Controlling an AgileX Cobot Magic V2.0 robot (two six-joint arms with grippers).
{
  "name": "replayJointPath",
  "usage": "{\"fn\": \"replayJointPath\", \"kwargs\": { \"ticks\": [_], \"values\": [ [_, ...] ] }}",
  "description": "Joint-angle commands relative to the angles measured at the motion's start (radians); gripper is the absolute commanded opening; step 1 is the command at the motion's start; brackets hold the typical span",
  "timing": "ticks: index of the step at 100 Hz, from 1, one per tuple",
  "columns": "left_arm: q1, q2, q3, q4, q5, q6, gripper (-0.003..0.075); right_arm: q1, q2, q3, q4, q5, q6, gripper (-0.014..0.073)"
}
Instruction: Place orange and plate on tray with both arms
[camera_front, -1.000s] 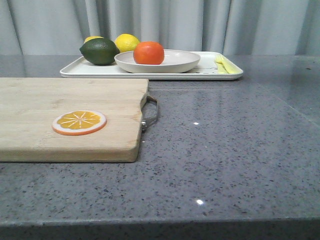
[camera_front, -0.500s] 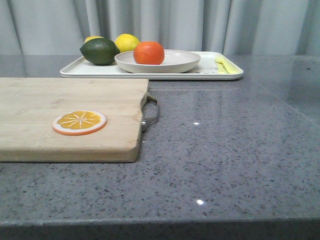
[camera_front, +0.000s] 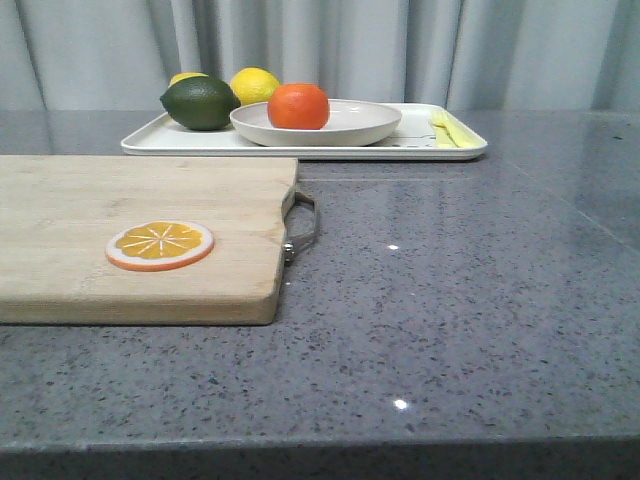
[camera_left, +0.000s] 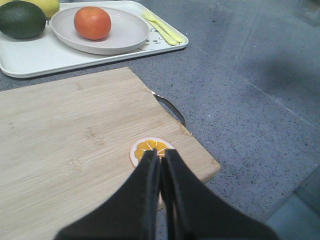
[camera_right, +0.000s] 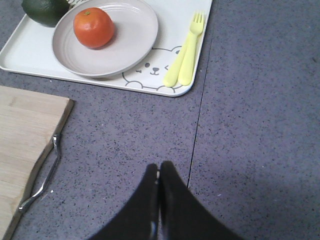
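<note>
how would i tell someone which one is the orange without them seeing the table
Look to the white tray at the back of the table, then the off-white plate on it. The orange sits on that plate's left part: round and bright orange, unlike the dark green fruit and yellow lemon beside the plate.

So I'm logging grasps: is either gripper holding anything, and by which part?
Nothing is held. The left gripper and right gripper are both shut and empty.
</note>
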Motion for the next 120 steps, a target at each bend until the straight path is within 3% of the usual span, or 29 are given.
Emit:
{"fn": "replayJointPath", "kwargs": {
  "ticks": [1,45,75,120],
  "values": [
    [0.001,-0.001,-0.027,-0.009,-0.072,-0.004,-0.0019,-0.003,-0.068,0.057,0.001,-0.149,-0.029,-0.0069],
    [0.001,-0.134,0.024,-0.009,-0.069,0.003,-0.0019,-0.003,-0.362,0.492,0.001,-0.448,-0.046,-0.0069],
    [0.001,-0.189,0.074,-0.009,-0.067,0.003,-0.0019,-0.003,-0.584,0.735,0.001,-0.523,-0.046,-0.0069],
    [0.001,-0.196,0.082,-0.011,-0.046,0.003,-0.0019,-0.003,-0.715,0.821,0.001,-0.539,-0.046,-0.0069]
  ]
}}
